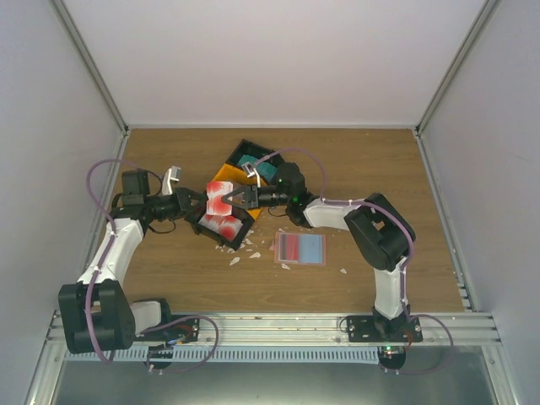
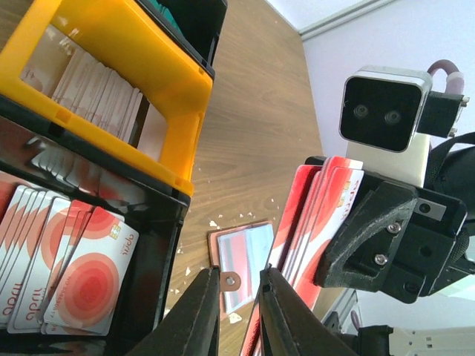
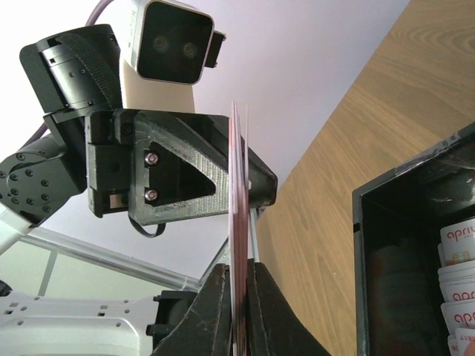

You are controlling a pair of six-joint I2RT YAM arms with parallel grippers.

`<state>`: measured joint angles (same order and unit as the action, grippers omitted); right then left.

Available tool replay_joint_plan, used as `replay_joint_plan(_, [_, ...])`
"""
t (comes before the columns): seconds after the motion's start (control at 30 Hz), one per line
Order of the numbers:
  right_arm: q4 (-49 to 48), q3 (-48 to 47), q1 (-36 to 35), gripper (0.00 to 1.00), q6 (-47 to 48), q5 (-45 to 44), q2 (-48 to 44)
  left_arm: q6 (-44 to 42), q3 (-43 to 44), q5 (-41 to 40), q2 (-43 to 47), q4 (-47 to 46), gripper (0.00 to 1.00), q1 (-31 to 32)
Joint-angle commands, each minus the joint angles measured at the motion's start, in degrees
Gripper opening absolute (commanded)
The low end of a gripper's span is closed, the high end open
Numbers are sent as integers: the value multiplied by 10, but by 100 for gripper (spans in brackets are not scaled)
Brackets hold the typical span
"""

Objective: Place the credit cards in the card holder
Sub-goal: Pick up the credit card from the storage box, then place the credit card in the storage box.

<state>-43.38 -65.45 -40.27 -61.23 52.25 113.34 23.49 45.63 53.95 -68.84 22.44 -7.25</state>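
White-and-red plastic credit cards (image 2: 326, 200), a thin stack held on edge in mid-air, sit clamped in your right gripper (image 3: 236, 297) over the edge of the black-and-orange compartment tray (image 2: 178, 89). Your left gripper (image 2: 239, 276) faces it, jaws narrowly parted at the stack's edge; whether they pinch it cannot be told. The salmon-edged folding card holder (image 1: 300, 248) lies open on the wooden table (image 1: 169, 270), well apart from the stack, among small white paper scraps (image 1: 234, 260). Your likely risks: if one grip loosens during a handover, cards may fan or slip and drop into the tray. A whole stack may also jam at the holder's slot.
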Motion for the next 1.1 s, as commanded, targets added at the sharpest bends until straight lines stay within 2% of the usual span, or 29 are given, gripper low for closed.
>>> replay_joint_plan(0.0, [-40,-5,3,1,-16,24,9,-11,-11,21,-10,-18,18,-5])
replay_joint_plan(0.43, [-55,-12,3,0,-44,57,25,-13,-28,111,-40,-39,26,17])
replay_joint_plan(0.53, [-37,-15,3,1,-40,55,31,-2,-32,122,-39,-48,19,17])
replay_joint_plan(0.67, [4,-18,3,3,-30,47,43,1,-35,124,-39,-46,1,17])
replay_joint_plan(0.87, [54,-24,3,12,-27,38,62,15,-52,83,-32,-39,0,12])
replay_joint_plan(1.07, [135,-51,2,15,-11,25,85,31,-75,46,-29,-34,0,-1])
